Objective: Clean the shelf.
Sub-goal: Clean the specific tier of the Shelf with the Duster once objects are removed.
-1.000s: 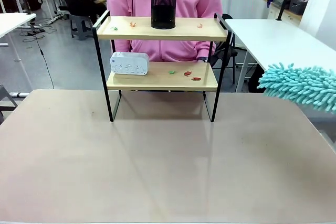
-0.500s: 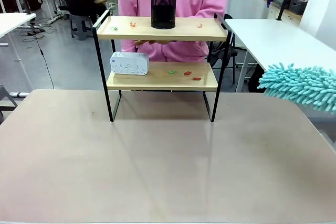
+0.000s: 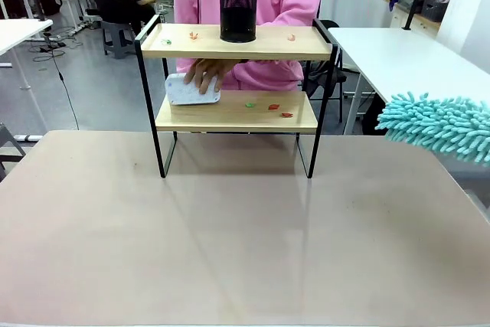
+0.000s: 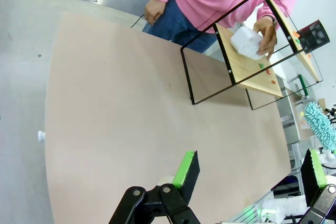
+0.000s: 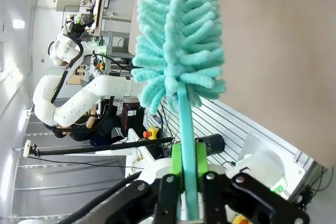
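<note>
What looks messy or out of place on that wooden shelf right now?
Small coloured scraps litter both boards of the shelf, red, green and orange bits. On the lower board the white box is tilted in the person's hand. The black mesh cup stands upright. The duster is off to the side, in the right gripper.

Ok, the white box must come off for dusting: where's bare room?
The table in front of the shelf is bare. The top board is crowded: black cup in the middle, scraps either side. Scraps dot the lower board's right half.
</note>
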### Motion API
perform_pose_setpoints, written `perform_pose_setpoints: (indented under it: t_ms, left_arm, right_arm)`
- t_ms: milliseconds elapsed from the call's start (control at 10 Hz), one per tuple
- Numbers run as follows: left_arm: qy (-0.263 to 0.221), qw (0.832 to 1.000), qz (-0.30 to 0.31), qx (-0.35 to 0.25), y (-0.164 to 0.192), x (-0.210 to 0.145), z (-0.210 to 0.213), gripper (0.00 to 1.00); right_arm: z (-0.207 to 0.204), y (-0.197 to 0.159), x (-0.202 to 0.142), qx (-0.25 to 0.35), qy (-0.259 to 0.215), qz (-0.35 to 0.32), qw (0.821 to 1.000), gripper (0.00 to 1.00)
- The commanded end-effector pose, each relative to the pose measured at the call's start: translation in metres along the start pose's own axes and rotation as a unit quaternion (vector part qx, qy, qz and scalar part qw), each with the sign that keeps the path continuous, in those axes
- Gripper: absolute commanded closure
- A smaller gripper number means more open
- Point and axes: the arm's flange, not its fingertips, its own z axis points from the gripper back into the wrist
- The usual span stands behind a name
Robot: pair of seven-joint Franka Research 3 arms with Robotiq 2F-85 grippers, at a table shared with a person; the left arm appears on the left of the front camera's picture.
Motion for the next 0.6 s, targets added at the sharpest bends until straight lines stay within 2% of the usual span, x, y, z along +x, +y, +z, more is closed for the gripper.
perform_pose_setpoints:
  t_ms: [0, 500]
  left_arm:
    - [-0.005, 1.000, -0.011, -0.008, 0.0002, 0.0007, -0.0015, 0.00]
    - [-0.005, 1.000, -0.011, -0.008, 0.0002, 0.0007, -0.0015, 0.00]
  right_arm:
    - [0.0044, 0.0050, -0.0002, 0.007, -0.002, 0.002, 1.000, 1.00]
    - [0.0044, 0.0050, -0.0002, 0.007, -0.002, 0.002, 1.000, 1.00]
